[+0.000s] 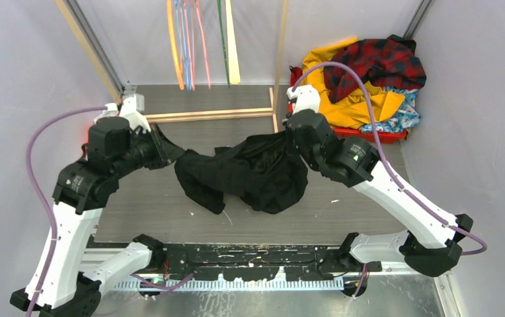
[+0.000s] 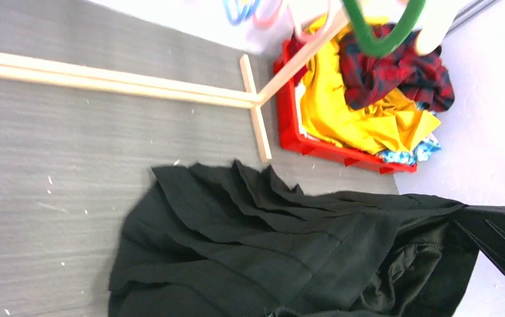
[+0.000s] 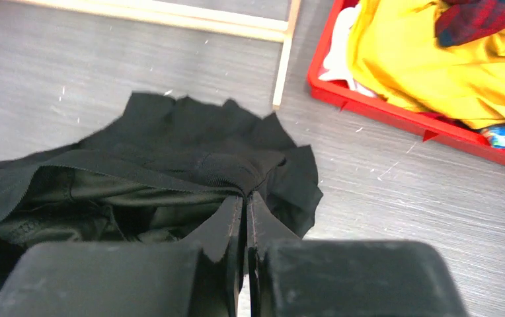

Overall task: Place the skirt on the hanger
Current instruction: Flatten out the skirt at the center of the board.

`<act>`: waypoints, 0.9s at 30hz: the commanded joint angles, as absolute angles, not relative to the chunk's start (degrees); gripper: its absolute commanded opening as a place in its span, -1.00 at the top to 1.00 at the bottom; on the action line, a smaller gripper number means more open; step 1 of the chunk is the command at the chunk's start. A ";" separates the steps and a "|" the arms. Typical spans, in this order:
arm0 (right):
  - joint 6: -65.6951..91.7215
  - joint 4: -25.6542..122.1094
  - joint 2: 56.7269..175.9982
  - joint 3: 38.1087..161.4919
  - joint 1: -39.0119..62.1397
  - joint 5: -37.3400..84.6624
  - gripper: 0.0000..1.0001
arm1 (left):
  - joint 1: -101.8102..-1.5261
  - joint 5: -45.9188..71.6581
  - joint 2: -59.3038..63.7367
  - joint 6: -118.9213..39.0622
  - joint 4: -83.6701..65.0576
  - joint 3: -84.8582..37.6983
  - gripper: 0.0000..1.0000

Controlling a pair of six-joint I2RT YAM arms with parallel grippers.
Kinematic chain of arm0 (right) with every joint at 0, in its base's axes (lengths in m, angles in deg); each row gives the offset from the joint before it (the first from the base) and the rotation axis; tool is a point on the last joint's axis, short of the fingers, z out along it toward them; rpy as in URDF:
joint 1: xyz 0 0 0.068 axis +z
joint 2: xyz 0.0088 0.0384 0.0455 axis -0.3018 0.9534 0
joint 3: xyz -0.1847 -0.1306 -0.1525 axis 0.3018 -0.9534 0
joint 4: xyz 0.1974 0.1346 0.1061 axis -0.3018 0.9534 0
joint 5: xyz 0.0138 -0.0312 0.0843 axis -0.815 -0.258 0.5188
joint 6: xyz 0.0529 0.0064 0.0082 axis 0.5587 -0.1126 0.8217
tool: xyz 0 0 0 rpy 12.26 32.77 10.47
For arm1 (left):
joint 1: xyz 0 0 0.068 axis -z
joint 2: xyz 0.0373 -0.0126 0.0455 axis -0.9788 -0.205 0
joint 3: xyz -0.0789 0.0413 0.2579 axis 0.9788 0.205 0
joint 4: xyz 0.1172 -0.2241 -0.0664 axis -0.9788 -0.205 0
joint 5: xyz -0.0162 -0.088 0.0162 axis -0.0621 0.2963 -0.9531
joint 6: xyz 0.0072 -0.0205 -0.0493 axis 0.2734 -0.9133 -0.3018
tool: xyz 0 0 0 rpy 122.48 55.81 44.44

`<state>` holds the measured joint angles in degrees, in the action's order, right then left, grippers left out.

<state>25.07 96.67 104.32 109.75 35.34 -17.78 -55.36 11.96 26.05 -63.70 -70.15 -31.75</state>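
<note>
My left arm [image 1: 71, 198] bends at the elbow and reaches inward, its wrist high over the counter. My left pincer [image 1: 169, 153] is clamped on one end of a black pleated garment [image 1: 250, 175]. My right arm [image 1: 402, 205] stretches forward and inward from its base. My right pincer [image 3: 244, 198] has its two black fingers [image 3: 227, 224] pressed together, pinching the garment's ribbed band.

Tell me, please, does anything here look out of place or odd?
No. The jaws of both arms are shut on a black garment stretched between them, while the blue flowered cloth lies in the red bin, mostly under a yellow garment. The black one seems the right piece for the task.
</note>
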 commanded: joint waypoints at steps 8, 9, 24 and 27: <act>24.54 94.92 119.97 131.95 17.68 -6.20 0.98 | -61.11 7.99 13.79 -58.79 -63.65 -49.53 0.81; 24.38 94.51 122.22 134.88 16.85 -5.35 0.98 | -62.21 8.25 12.09 -58.45 -62.13 -50.59 0.83; 23.92 94.72 132.90 147.24 14.43 3.04 0.97 | -58.06 23.43 17.55 -65.44 -52.16 -25.49 0.39; 23.76 94.08 132.65 145.08 14.43 3.32 0.97 | -47.44 18.60 19.36 -66.94 -48.30 -18.65 -0.26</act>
